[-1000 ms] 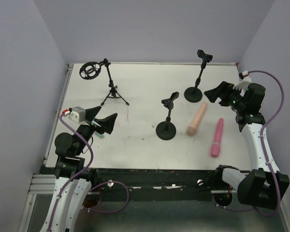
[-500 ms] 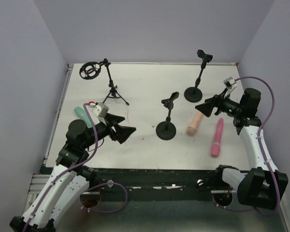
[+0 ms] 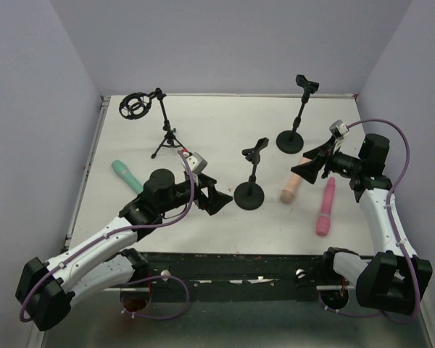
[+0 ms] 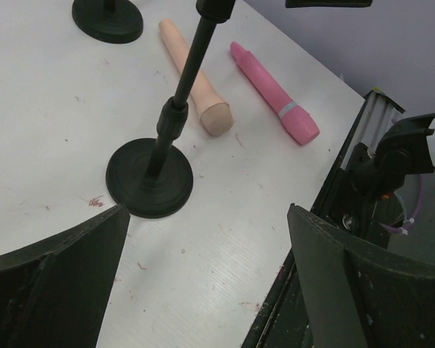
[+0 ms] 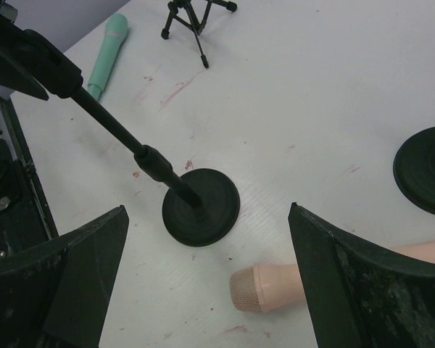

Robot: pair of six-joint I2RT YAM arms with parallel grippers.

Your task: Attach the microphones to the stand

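Peach microphone (image 3: 293, 183) and pink microphone (image 3: 325, 206) lie side by side on the bench (image 3: 217, 116), right of the short stand (image 3: 251, 181), teal microphone (image 3: 123, 173) well apart at left; left hand (image 3: 216, 194) gapes beside that stand's base, right hand (image 3: 308, 164) gapes over the peach one.

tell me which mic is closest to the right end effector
The peach-beige microphone: the right end effector hovers over its far end. The pink microphone lies apart to its right; the teal microphone lies far off to the left.
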